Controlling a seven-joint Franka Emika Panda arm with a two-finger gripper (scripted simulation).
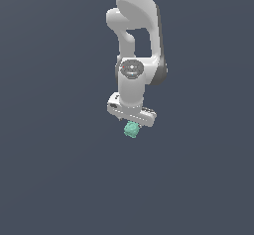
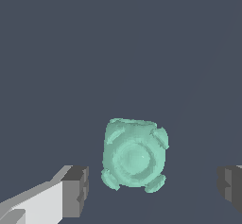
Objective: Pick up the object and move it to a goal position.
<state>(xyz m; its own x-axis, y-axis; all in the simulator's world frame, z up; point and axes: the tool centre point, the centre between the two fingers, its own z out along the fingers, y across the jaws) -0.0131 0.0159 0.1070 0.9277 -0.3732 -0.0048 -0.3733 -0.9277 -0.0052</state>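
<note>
Object, a small lumpy mint blob, likely light and rigid (bumps may slip); take its flat sides. Gripper jaws spread, straddling it without contact.

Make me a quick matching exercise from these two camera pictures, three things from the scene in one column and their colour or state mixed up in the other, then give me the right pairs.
Column one:
1. the mint-green blob
2. the gripper
3. the fingertip pads
4. the arm's round wrist joint cap

Column two:
A. dark grey blocks, one on each side of the blob
B. open, jaws wide apart and clear of the blob
C. lumpy and roughly round, lying between the jaws
D. grey disc on the white arm, above the gripper in the exterior view

Pairs: 1-C, 2-B, 3-A, 4-D
</note>
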